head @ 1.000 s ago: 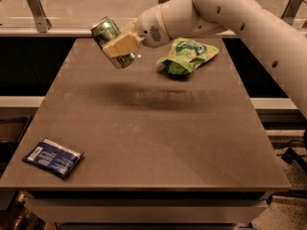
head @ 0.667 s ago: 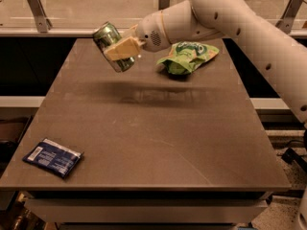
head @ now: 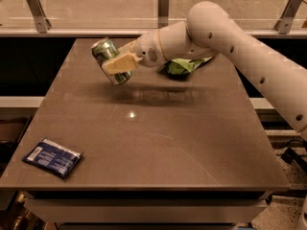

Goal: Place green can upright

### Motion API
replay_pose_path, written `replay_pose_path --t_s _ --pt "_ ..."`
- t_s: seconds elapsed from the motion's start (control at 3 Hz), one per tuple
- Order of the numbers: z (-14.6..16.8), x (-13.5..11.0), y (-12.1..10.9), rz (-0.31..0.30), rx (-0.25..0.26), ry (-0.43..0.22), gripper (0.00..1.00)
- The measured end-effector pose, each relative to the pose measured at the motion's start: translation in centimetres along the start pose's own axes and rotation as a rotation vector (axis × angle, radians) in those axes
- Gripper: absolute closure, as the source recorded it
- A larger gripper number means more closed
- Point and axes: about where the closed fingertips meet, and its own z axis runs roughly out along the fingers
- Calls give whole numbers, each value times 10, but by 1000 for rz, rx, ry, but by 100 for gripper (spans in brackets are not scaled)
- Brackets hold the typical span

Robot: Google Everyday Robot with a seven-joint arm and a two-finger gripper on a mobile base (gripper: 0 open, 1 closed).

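The green can [head: 108, 56] is small, green with silver ends. It is held tilted in the air above the back left part of the brown table [head: 158, 138]. My gripper [head: 118, 63] is shut on the can, with one pale finger [head: 121, 63] across its side. The white arm reaches in from the right.
A soft green snack bag [head: 182, 65] lies at the back of the table, partly hidden behind the arm. A flat dark blue packet [head: 53, 156] lies near the front left corner. A glass barrier with metal posts runs behind the table.
The arm has shifted slightly left and lower with the can in its grip; the can stays tilted. The bag is more covered by the arm.
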Motion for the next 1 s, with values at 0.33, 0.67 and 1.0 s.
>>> replay_pose_path --t_s 0.33,0.67,1.0 --pt "9 11 11 -2 -12 -32 100" --pt "17 20 23 -12 -30 -72 100" --pt "22 27 34 -33 -48 -115 100"
